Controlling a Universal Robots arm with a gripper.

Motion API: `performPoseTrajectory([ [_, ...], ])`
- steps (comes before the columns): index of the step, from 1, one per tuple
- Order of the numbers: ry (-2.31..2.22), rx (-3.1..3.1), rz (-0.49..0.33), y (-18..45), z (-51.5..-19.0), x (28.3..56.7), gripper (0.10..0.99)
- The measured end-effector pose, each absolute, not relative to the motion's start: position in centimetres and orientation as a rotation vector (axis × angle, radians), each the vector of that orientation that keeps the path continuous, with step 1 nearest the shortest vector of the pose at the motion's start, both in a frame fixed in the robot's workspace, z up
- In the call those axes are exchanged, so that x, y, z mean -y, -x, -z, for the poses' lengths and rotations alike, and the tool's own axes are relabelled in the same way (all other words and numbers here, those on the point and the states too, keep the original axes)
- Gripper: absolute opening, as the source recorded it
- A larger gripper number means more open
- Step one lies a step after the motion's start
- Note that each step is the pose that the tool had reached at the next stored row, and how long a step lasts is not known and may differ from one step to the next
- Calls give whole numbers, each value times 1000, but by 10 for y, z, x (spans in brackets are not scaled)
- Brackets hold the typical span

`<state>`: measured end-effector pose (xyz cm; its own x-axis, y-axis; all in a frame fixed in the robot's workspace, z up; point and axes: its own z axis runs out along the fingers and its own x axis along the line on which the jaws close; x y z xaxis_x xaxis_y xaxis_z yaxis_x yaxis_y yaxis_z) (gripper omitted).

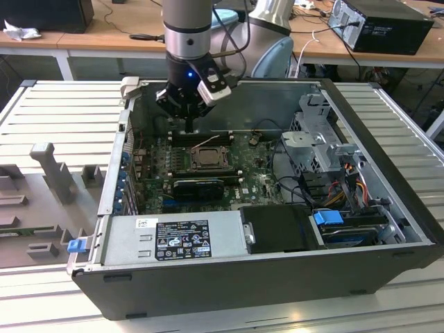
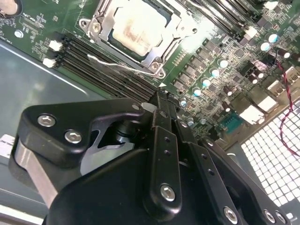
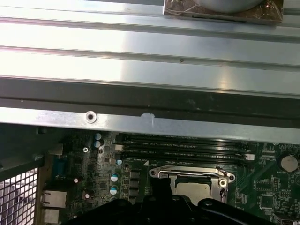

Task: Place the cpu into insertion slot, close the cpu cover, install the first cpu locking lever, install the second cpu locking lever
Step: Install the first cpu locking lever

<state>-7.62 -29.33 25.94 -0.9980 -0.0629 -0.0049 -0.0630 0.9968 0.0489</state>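
Nearest the exterior camera, a grey power supply [image 1: 173,236] with a printed label lies across the front of the open computer case [image 1: 243,288], which rests on a slatted metal table [image 1: 62,111]. Beyond it, on the green board, a long black card [image 1: 198,187] runs crosswise, and just behind that sits the insertion slot [image 1: 195,165].

The cpu [image 2: 138,28] is in the slot. In the second wrist view its pale metal top, marked with a brownish smear, shows through the window of the cpu cover [image 2: 102,26], which lies flat over it. A thin wire lever [image 2: 117,65] runs along the side of the socket that faces the long black memory slots [image 2: 93,58]. Whether it is hooked down I cannot tell.

Further back, the gripper [image 1: 189,127] [image 2: 161,97] hangs over the memory slots, just past the socket's far edge and apart from the cover. Its fingers are drawn together and hold nothing.

Behind it rises the case's rear wall, and on the exterior view's right stands a silver drive cage [image 1: 319,139] with loose cables. Farthest off, a wooden desk [image 1: 104,35] runs along the back.
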Motion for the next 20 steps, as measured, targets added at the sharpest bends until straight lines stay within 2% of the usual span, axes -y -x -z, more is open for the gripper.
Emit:
performPoseTrajectory([
  [19, 99, -3136, -78, 47, -259, 293, 106],
  [20, 99, -3135, -102, 47, -259, 294, 106],
])
